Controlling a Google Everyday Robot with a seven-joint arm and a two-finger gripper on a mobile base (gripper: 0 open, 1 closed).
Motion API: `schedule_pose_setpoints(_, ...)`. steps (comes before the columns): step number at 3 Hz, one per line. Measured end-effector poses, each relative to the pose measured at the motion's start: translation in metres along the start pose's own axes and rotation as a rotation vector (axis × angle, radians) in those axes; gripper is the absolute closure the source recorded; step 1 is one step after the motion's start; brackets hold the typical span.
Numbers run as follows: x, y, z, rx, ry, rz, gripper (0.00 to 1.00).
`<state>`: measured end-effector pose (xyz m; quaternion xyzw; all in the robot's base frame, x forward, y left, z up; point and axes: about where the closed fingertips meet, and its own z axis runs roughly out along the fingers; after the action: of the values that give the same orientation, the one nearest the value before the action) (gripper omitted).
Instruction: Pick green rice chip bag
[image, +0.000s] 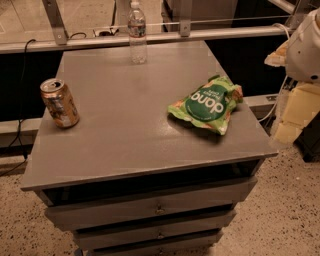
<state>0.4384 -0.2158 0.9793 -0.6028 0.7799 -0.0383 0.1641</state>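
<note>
Three items on your surface (125, 125) | green rice chip bag (206, 104) lies right | pincer (294, 117) beyond right edge, apart from bag | grip: empty

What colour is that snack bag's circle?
Dark green with white letters, on the crinkly light-green snack bag; camera view shows it best, end effector in view at the right.

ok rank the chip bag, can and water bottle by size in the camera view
1. green rice chip bag
2. orange-gold can and water bottle: they look similar, and the bottle stands farther back, so unranked.
The gripper sits beyond the cabinet's right edge.
</note>
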Motion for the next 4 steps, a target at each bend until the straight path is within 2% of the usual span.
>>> schedule_pose_setpoints(1,0.000,0.000,0.000,0.000,0.000,0.000,0.00)
schedule_pose_setpoints(2,-0.001,-0.012,0.020,0.024,-0.023,0.021,0.00)
schedule_pose_setpoints(4,-0.003,-0.089,0.116,0.081,-0.120,0.098,0.00)
